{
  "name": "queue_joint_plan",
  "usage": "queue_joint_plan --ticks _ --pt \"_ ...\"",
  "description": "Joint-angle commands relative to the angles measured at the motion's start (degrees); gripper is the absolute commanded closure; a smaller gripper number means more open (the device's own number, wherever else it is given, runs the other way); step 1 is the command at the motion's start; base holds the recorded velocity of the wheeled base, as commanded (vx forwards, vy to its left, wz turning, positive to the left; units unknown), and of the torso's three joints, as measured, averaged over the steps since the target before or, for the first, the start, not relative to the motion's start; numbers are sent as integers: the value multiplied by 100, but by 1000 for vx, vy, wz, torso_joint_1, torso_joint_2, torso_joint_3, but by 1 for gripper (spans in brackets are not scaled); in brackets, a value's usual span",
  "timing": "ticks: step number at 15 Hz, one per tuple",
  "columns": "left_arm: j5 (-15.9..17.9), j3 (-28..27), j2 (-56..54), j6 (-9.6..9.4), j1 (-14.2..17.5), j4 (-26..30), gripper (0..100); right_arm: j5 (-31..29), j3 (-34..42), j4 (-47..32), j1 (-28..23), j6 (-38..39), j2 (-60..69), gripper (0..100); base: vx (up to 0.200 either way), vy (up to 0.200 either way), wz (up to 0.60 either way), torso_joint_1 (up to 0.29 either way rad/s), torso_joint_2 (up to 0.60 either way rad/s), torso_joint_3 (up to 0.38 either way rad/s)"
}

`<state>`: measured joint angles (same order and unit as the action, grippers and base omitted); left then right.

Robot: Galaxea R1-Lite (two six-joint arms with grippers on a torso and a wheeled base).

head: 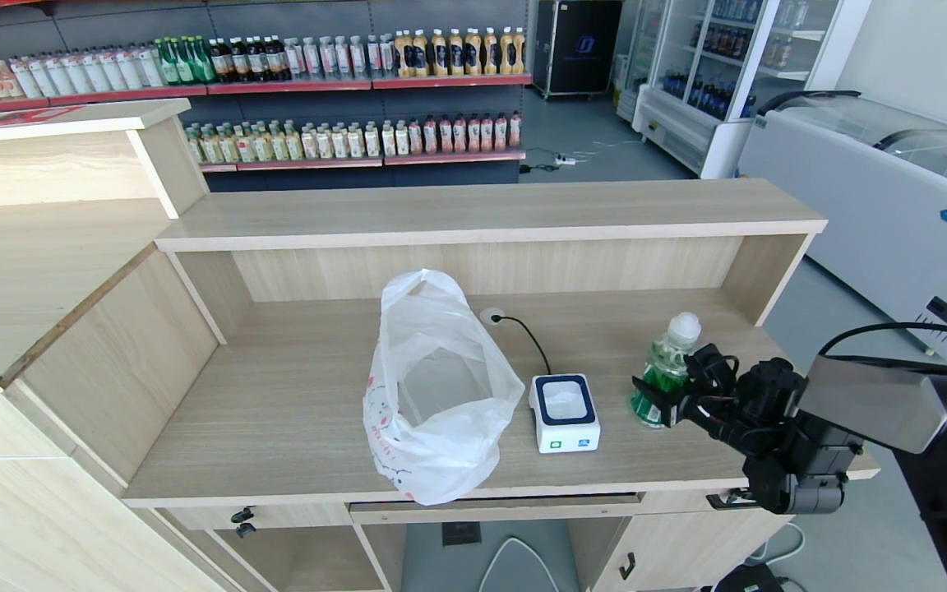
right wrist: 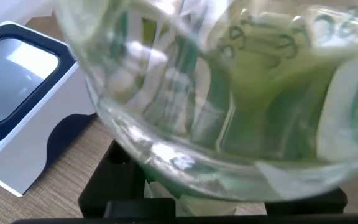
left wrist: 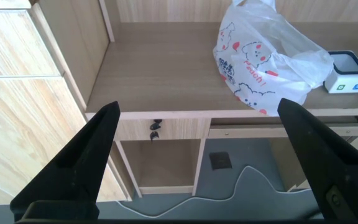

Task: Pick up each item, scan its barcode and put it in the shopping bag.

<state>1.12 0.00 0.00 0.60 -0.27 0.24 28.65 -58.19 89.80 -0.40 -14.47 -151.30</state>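
A clear bottle (head: pixel 666 368) with a green label and a white cap stands upright on the wooden counter (head: pixel 293 411), right of the scanner. My right gripper (head: pixel 669 397) is shut on its lower body from the right. In the right wrist view the bottle (right wrist: pixel 229 93) is pressed close to the camera, with the scanner (right wrist: pixel 23 106) beside it. The white scanner (head: pixel 565 411) with a dark-framed window sits mid-counter. The white plastic shopping bag (head: pixel 436 395) stands open to its left. My left gripper (left wrist: pixel 197 168) hangs open, high before the counter's front left edge, with the bag (left wrist: pixel 266 56) and scanner (left wrist: pixel 348 71) beyond it.
A black cable (head: pixel 533 339) runs from the scanner to a hole at the back of the counter. A raised shelf (head: pixel 490 215) overhangs the rear, and wooden side walls close in the left and right. Bare counter lies left of the bag.
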Motion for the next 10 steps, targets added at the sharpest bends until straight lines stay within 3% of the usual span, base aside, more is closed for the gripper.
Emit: queue_joint_plan --ticks 1,10 --pt "2 0 9 2 0 2 0 -26 62 20 -13 58 180 100 0 0 0 0 0 0" --pt "2 0 9 2 0 2 0 -43 1099 20 -92 1148 1700 100 0 0 0 0 0 0"
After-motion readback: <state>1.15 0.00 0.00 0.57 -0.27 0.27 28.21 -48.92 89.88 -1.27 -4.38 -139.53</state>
